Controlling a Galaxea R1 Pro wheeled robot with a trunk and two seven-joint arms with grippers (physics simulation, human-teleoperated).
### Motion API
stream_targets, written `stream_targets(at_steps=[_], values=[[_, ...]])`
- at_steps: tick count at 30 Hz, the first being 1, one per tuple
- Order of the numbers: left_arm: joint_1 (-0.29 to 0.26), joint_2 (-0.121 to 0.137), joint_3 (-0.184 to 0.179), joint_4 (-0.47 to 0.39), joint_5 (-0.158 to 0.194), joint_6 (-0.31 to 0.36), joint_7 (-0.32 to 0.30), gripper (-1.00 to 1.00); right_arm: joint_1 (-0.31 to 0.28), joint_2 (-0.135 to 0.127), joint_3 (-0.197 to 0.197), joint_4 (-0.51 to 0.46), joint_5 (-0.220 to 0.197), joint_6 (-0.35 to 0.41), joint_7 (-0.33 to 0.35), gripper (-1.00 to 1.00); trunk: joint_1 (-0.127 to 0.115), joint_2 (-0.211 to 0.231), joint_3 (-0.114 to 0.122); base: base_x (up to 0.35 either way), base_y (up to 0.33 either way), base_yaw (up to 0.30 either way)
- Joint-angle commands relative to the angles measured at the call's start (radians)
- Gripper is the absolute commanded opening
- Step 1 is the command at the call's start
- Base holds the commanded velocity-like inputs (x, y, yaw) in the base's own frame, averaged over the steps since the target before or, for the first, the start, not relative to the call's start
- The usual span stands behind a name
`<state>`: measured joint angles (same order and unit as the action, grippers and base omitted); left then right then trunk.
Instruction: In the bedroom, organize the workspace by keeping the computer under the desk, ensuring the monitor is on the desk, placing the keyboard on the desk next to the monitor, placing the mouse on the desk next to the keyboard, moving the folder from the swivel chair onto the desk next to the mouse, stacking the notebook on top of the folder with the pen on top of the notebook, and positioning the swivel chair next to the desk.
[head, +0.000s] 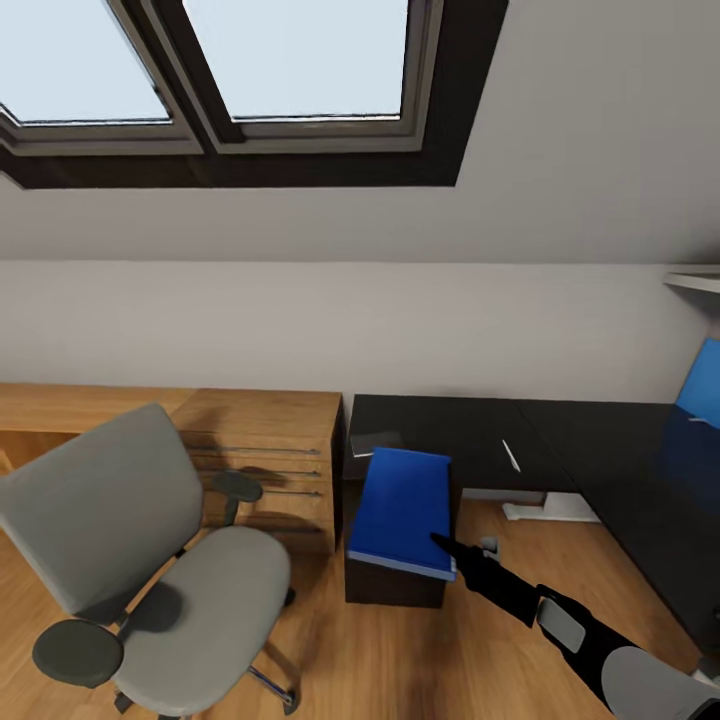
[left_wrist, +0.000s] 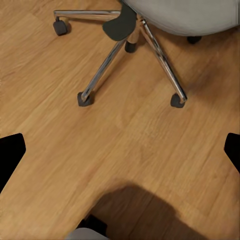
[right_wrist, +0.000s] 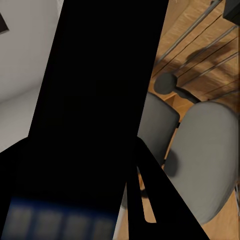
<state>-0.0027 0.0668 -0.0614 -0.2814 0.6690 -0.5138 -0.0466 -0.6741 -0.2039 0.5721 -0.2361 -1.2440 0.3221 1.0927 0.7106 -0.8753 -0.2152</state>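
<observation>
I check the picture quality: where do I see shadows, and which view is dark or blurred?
Head view: the swivel chair throws a soft shadow on the light wood cabinet. Left wrist view: a dark shadow lies on the floor near the camera. Right wrist view: the folder, in the right gripper, looks black and blurred.

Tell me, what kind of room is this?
Probably an attic study or bedroom workspace: a skylight sits in a sloped wall, with a swivel chair and a long black desk on wood floor.

Desk (head: 600, 450) — right end cut off
</observation>
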Motion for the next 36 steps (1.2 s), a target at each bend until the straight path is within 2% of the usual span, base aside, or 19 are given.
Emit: stream_targets(at_steps=[1, 18, 20, 23, 26, 28, 30, 34, 36], values=[[0.0, 0.0, -0.006, 0.0, 0.011, -0.003, -0.004, 1.0, -0.001, -0.002, 0.006, 0.0, -0.01, 0.009, 0.002, -1.0, -0.004, 0.006, 0.002, 0.0, 0.0, 0.0], [0.0, 0.0, -0.008, -0.001, 0.009, -0.004, -0.004, 1.0, -0.001, -0.008, 0.003, -0.013, -0.011, -0.01, -0.019, -1.0, -0.069, 0.125, 0.055, 0.0, 0.0, 0.0], [0.0, 0.001, -0.008, -0.001, 0.008, -0.005, -0.004, 1.0, -0.001, -0.01, 0.002, -0.028, -0.011, 0.018, -0.021, -1.0, -0.077, 0.139, 0.062, 0.0, 0.0, 0.0], [0.0, 0.0, -0.008, -0.001, 0.007, -0.006, -0.004, 1.0, -0.001, -0.023, 0.002, -0.065, -0.011, 0.112, -0.023, -1.0, -0.088, 0.16, 0.071, 0.0, 0.0, 0.0], [0.0, 0.0, -0.008, -0.001, 0.006, -0.006, -0.004, 1.0, -0.001, -0.06, 0.001, -0.135, -0.01, 0.233, -0.029, -1.0, -0.1, 0.181, 0.08, 0.0, 0.0, 0.0], [0.0, -0.001, -0.008, -0.001, 0.006, -0.006, -0.004, 1.0, -0.001, -0.069, 0.0, -0.159, -0.01, 0.265, -0.042, -1.0, -0.107, 0.195, 0.087, 0.0, 0.0, 0.0], [0.0, 0.0, -0.008, -0.001, 0.006, -0.006, -0.004, 1.0, -0.001, -0.078, -0.004, -0.182, -0.01, 0.299, -0.089, -1.0, -0.115, 0.209, 0.093, 0.0, 0.0, 0.0], [0.0, -0.001, -0.008, -0.001, 0.006, -0.006, -0.004, 1.0, -0.007, -0.085, -0.013, -0.206, -0.011, 0.391, -0.23, -1.0, -0.13, 0.237, 0.105, 0.0, 0.0, 0.0], [0.0, -0.001, -0.008, -0.001, 0.006, -0.006, -0.004, 1.0, -0.015, -0.086, -0.017, -0.213, -0.011, 0.418, -0.267, -1.0, -0.138, 0.251, 0.112, 0.0, 0.0, 0.0]])
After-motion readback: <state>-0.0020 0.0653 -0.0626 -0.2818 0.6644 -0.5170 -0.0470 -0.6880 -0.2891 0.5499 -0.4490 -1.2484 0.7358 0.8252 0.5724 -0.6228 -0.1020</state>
